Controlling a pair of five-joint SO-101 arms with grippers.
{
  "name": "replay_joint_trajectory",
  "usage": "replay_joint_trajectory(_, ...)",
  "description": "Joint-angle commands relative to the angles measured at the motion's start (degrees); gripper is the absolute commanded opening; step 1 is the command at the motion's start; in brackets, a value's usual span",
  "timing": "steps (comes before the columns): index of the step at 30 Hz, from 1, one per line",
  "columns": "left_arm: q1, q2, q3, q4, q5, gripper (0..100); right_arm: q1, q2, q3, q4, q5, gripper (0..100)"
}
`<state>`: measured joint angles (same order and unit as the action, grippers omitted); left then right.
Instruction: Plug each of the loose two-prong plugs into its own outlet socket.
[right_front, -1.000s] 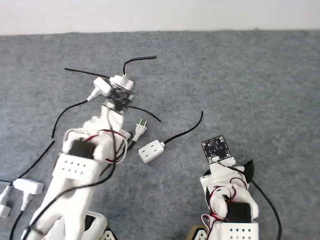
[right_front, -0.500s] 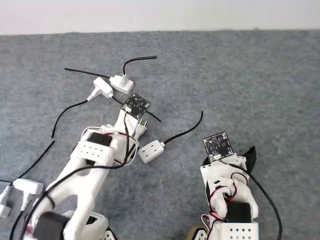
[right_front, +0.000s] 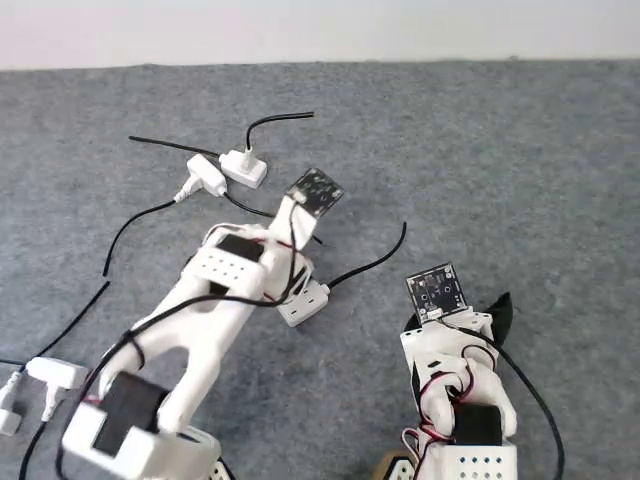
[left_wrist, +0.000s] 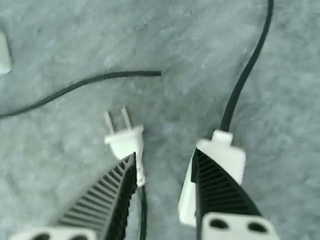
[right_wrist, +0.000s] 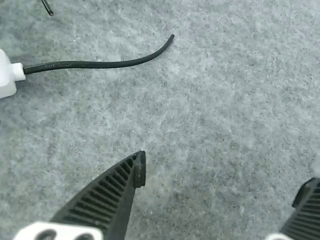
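Over plug (left_wrist: 124, 141) and socket (left_wrist: 225, 152), left tool (left_wrist: 164, 156) parted, empty, right tool (right_wrist: 226, 169) wide

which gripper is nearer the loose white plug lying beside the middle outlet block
Left. The left gripper hangs open right above the plug, which lies by one jaw. The right gripper sits open over bare carpet, well apart from it.

White two-prong plug (left_wrist: 124, 140) lying flat, prongs bare, unplugged, just beside black-corded white outlet socket (left_wrist: 215, 170) near centre of the high view; second white socket (right_front: 55, 372) at lower left.
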<state>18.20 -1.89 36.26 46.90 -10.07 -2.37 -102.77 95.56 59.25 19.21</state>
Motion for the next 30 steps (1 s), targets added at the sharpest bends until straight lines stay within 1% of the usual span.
replay_joint_trajectory(1,1.58,6.68,-8.22,0.79,-0.44,19,-0.31,-0.57,0.88,-1.01,-0.62,45.1)
replay_joint_trajectory(4,0.35,12.22,-12.26,1.23,-0.62,19,-0.31,-0.57,0.88,-1.01,-0.62,45.1)
replay_joint_trajectory(7,-0.88,14.42,-16.04,5.1,-0.97,19,-0.31,-0.57,0.88,-1.01,-0.62,45.1)
replay_joint_trajectory(10,-2.46,13.45,-16.48,5.89,-2.37,19,-0.31,-0.57,0.88,-1.01,-0.62,45.1)
replay_joint_trajectory(15,-5.45,9.85,-16.04,6.51,-2.37,19,-0.31,-0.57,0.88,-1.01,-0.62,45.1)
replay_joint_trajectory(18,-7.03,10.29,-16.04,6.24,-2.37,19,-0.31,-0.57,0.88,-1.01,-0.62,45.1)
replay_joint_trajectory(24,-7.12,15.74,-16.66,4.75,-2.64,19,-0.31,-0.57,0.88,-1.01,-0.62,45.1)
replay_joint_trajectory(30,-6.77,17.23,-19.03,8.62,-2.64,19,-0.31,-0.57,0.88,-0.92,-0.62,45.1)
